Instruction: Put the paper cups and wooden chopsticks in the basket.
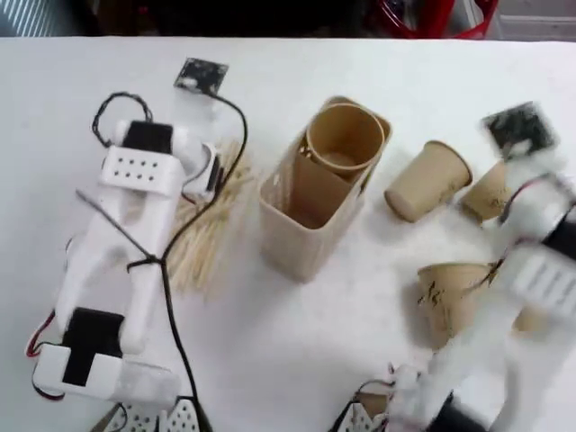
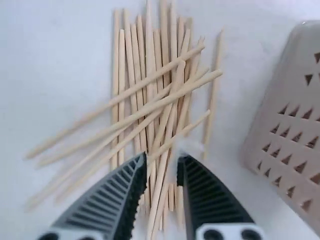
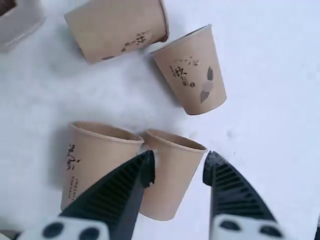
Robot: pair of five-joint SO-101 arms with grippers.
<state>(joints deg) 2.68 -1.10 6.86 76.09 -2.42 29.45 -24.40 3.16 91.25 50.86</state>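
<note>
Toward the left edge of the tabletop point(image 1: 297, 360), pale wooden chopsticks point(image 2: 150, 100) are heaped, aligned near-to-far, under the slightly parted left gripper point(image 2: 161, 167). A tipped tan paper cup point(image 3: 172, 192) is straddled by the spread right gripper point(image 3: 178, 161).

My worktop point(image 1: 297, 360) is white. A pile of wooden chopsticks point(image 2: 150, 100) lies flat on it, and some sticks cross over others. The basket point(image 1: 297, 243) stands just beside the pile. On the basket's other side, 4 paper cups lie on their sides: a plain cup point(image 3: 117, 27) near a leaf cup point(image 3: 192, 70), and 2 close neighbours, cup 3 point(image 3: 97, 160) and cup 4 point(image 3: 170, 175).
</note>
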